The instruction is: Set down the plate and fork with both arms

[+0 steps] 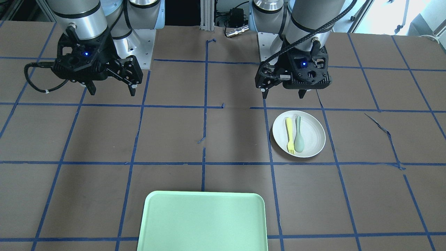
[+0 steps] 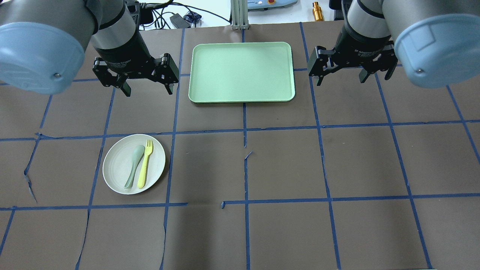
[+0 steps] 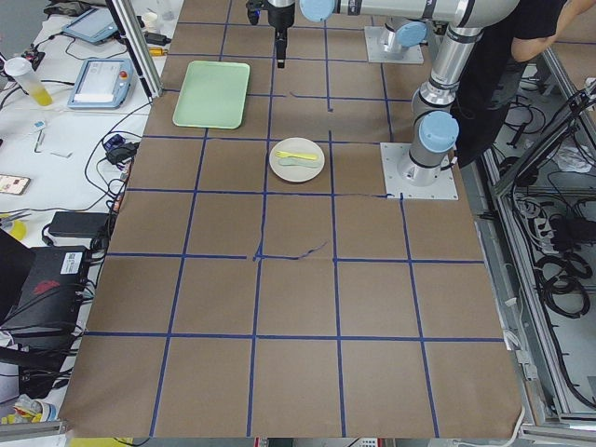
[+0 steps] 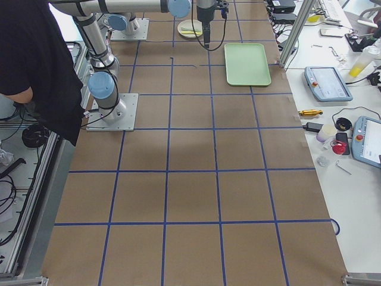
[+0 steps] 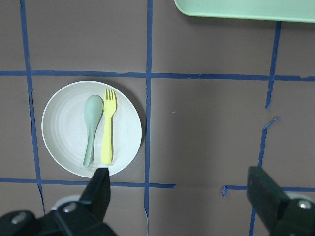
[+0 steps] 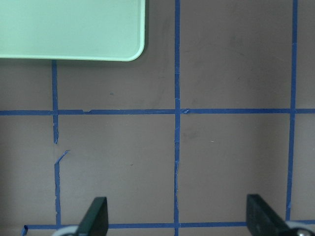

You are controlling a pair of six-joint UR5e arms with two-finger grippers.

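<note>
The plate (image 2: 116,165) is round, shallow and off-white with a plain rim. It sits on the brown, blue-taped bench (image 2: 285,168) on the robot's left side, well apart from the mint-green tray (image 2: 242,71). The fork (image 2: 145,164), slim yellow plastic with short tines, lies on the plate with its tines pointing away from the robot. It is just beside a pale grey-green spoon (image 2: 134,165), possibly touching it. The left gripper (image 2: 149,91) hangs above the bench near the plate, released and holding nothing. The right gripper (image 2: 341,80) hangs beside the tray, also released and holding nothing.
</note>
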